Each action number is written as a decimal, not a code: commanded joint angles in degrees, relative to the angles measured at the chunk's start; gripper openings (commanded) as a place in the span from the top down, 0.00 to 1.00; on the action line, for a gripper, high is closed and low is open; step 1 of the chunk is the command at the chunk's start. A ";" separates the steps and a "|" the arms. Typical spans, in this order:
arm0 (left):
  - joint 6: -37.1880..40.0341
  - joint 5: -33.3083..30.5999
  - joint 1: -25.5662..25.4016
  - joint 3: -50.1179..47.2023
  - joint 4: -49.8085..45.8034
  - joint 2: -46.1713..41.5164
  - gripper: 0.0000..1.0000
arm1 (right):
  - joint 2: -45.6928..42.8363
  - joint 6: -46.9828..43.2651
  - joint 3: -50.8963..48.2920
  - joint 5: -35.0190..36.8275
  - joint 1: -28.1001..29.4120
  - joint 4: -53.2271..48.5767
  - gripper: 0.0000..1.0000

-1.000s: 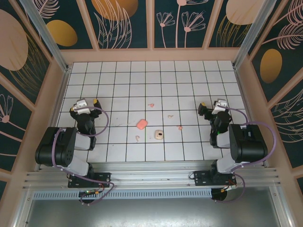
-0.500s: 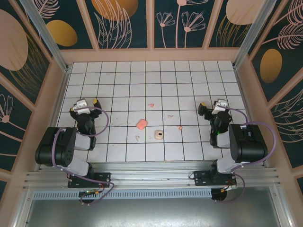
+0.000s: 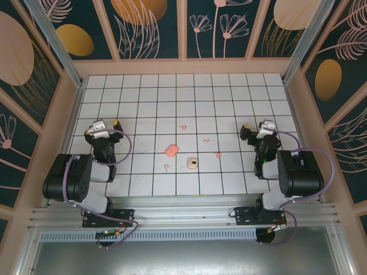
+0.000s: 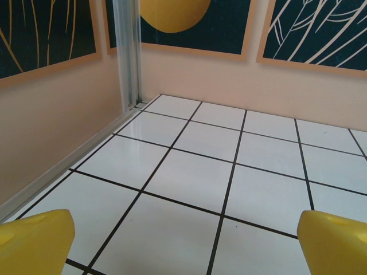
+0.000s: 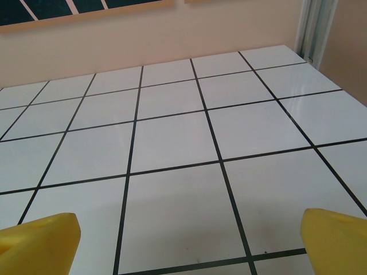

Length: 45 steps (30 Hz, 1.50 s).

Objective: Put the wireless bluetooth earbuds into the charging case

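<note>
Four earbuds lie loose on the white tiled table (image 3: 229,91) near the middle of the top view, none touching another. The far pink earbud (image 3: 183,127) sits highest and the right pink earbud (image 3: 218,154) lower right. The upper beige earbud (image 3: 206,140) lies between those two, and the lower beige earbud (image 3: 166,167) is at the lower left of the group.

Two cases rest among them. The salmon-pink charging case (image 3: 171,150) is just above the lower beige earbud, and the beige charging case (image 3: 192,164) is to its lower right with a dark spot on top.

The top view alone gives this layout. It also shows the left gripper (image 3: 101,127) at mid-left and the right gripper (image 3: 259,127) at mid-right, both well apart from the earbuds.

The wrist views add the jaws up close. The yellow fingertips (image 4: 34,240) of the left gripper (image 4: 183,246) sit in the opposite lower corners of its frame, spread wide over bare tile. The right gripper (image 5: 186,246) stands equally wide, with nothing between its fingertips (image 5: 338,240).

Against the pictures from a second earlier, nothing has moved.
</note>
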 commanded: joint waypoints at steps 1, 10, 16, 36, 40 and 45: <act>0.81 0.27 0.39 -0.56 0.45 -1.04 0.01 | 0.19 0.27 1.25 -0.89 -0.28 2.49 0.01; 1.40 4.28 0.33 10.52 -26.23 -11.16 0.01 | -12.67 2.88 12.85 -6.32 1.74 -31.49 0.01; -8.46 16.47 -0.23 18.27 -44.35 -17.47 0.09 | -18.01 2.04 25.61 -7.30 9.95 -58.98 0.01; -24.40 33.78 -9.62 22.93 -73.05 -19.46 0.20 | 0.58 -9.95 49.35 -9.41 45.07 -109.00 0.24; -25.63 34.41 -9.59 22.13 -73.55 -19.05 0.20 | 3.57 -13.31 50.47 -8.80 47.48 -109.25 0.25; -26.37 34.61 -9.62 22.07 -74.08 -18.40 0.19 | 5.17 -17.65 51.87 -7.29 49.30 -108.36 0.24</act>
